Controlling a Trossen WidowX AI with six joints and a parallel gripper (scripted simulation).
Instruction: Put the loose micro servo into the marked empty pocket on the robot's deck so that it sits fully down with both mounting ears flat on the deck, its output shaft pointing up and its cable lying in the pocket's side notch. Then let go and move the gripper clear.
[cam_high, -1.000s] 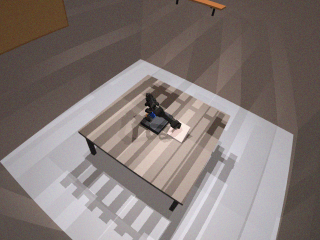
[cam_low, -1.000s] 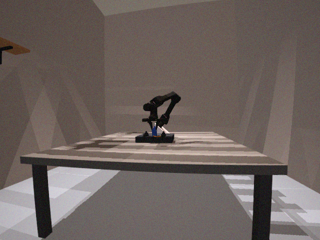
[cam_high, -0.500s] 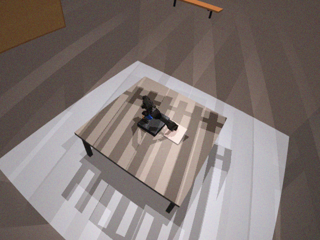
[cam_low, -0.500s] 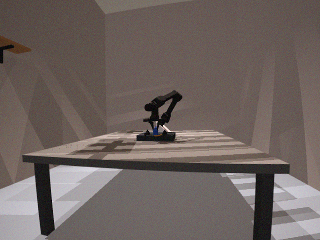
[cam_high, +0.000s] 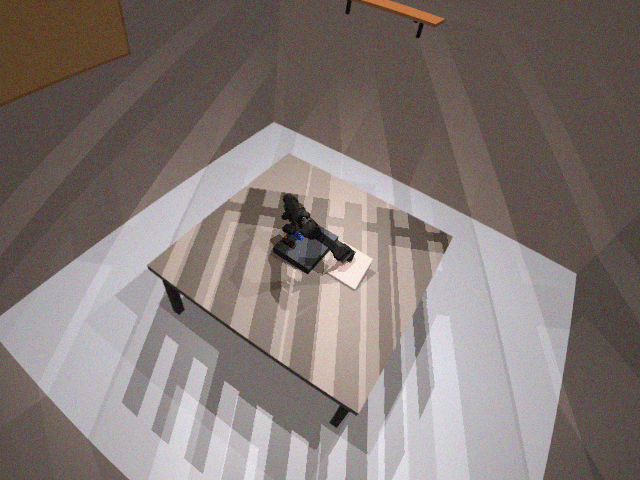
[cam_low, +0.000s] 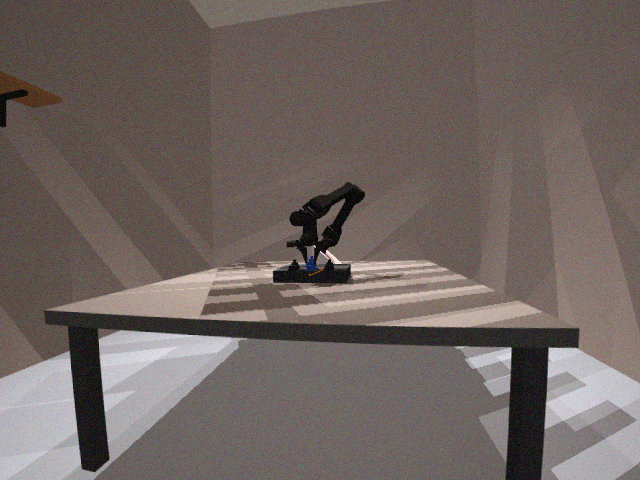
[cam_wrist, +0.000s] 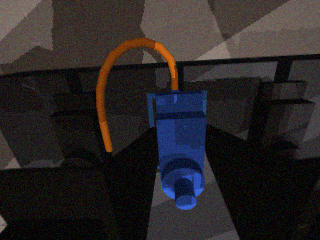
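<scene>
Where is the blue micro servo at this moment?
The micro servo sits centre frame in the wrist view, gripped in the hand above the dark deck, its orange cable arching to its left.

A square table (cam_high: 320, 330) on dark legs is seen, striped with light and shadow. A pale sheet (cam_high: 354, 269) lies flat on it. An orange bench (cam_high: 400, 10) is set on the far floor, and a brown panel (cam_high: 51, 41) at the corner.
</scene>
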